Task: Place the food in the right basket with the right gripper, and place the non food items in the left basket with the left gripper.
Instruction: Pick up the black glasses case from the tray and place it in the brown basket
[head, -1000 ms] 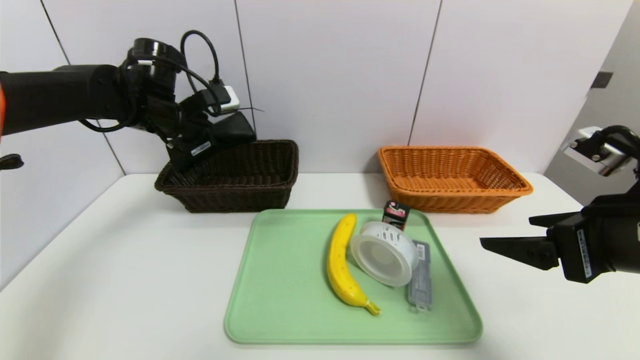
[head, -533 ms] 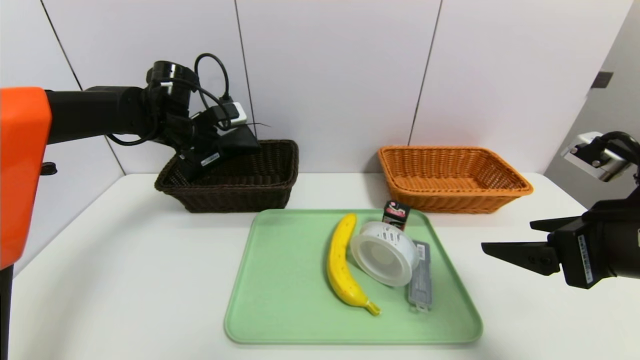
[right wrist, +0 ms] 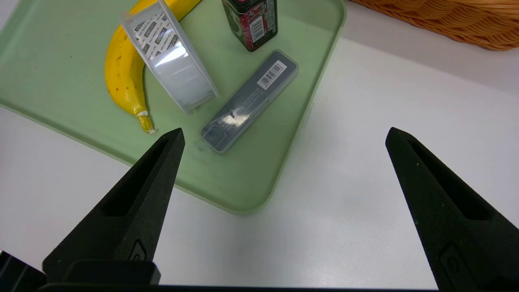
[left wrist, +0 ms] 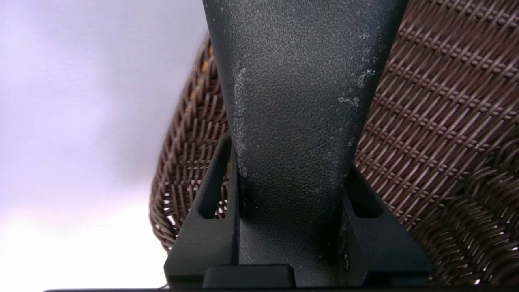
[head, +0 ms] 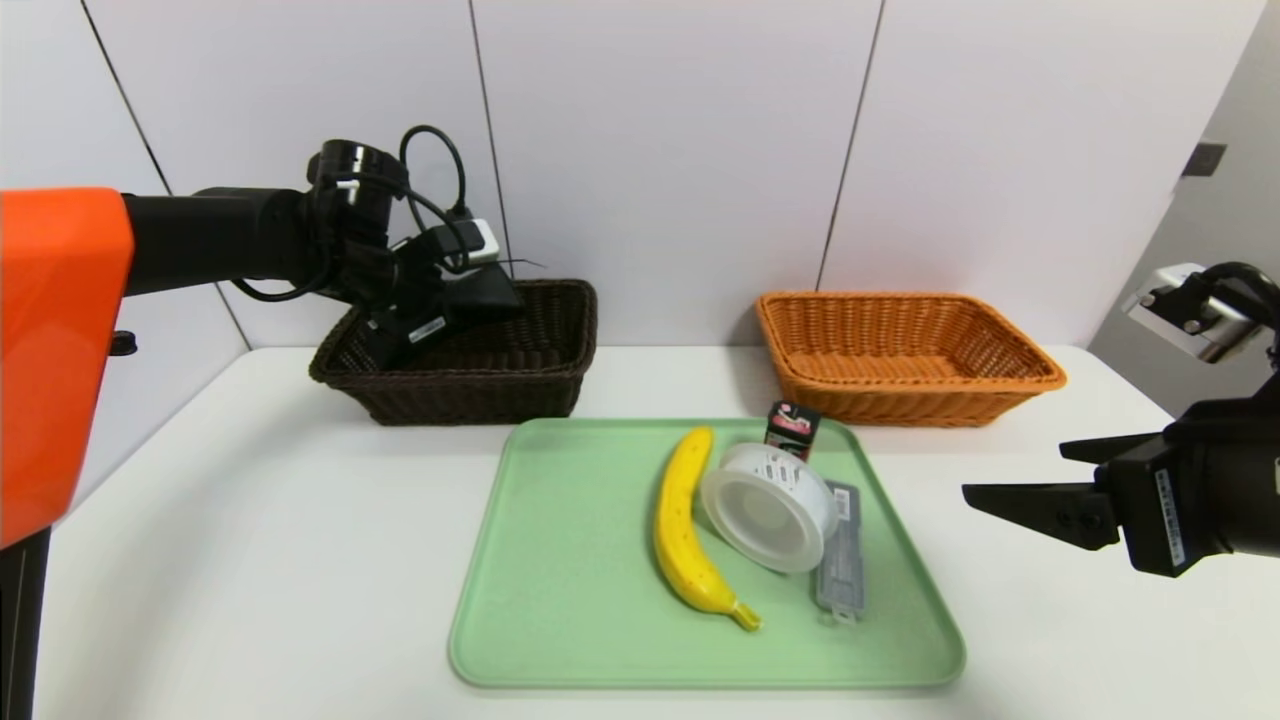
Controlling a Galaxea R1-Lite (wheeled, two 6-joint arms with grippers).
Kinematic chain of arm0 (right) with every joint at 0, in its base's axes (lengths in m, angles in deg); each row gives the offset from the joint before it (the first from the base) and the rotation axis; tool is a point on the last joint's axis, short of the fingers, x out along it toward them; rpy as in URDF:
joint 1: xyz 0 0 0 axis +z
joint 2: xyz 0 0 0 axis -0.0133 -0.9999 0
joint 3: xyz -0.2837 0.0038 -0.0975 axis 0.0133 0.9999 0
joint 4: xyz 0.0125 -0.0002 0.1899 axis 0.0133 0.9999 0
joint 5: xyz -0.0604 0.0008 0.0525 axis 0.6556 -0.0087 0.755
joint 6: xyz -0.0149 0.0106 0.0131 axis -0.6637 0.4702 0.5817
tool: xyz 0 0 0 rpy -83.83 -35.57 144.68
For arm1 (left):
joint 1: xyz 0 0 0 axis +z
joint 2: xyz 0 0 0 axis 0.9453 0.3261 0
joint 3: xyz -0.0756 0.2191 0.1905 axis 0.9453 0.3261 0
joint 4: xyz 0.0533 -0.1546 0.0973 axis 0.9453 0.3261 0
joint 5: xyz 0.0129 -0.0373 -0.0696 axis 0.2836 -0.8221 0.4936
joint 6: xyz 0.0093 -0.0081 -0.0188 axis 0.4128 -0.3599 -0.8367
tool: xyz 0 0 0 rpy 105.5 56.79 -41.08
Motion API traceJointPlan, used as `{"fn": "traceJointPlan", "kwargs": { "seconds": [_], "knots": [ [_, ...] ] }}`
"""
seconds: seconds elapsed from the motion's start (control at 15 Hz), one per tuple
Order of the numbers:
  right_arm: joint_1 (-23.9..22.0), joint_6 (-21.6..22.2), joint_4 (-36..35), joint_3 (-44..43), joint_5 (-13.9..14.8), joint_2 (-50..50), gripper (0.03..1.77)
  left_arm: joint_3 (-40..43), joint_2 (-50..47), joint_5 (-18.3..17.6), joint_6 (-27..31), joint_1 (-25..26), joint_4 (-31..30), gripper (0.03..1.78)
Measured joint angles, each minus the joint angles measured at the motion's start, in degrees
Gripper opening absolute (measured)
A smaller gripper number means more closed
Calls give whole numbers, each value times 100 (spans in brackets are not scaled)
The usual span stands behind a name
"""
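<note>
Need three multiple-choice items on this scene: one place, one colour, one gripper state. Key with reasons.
1. Where is the banana?
A) in the orange basket
B) on the tray
C) in the dark basket

2. The tray's colour?
A) green
B) red
C) blue

3. The right gripper?
A) shut on the banana
B) shut on a basket rim
C) open, holding nothing

Key:
1 B: the banana lies on the tray.
2 A: its surface is pale green.
3 C: the right gripper has its jaws wide apart, only tray and table beyond.

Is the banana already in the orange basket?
No, the banana lies on the green tray.
</note>
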Motion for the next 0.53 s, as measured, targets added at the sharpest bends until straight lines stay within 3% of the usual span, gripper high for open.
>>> {"fn": "traceJointPlan", "kwargs": {
  "seconds": [0.27,0.53],
  "knots": [
    [0,0,-1,0,0,0,171,0,33,16,-99,-6,-40,104],
    [0,2,0,0,0,-2,171,0,11,20,-358,-9,-99,131]
  ]
}}
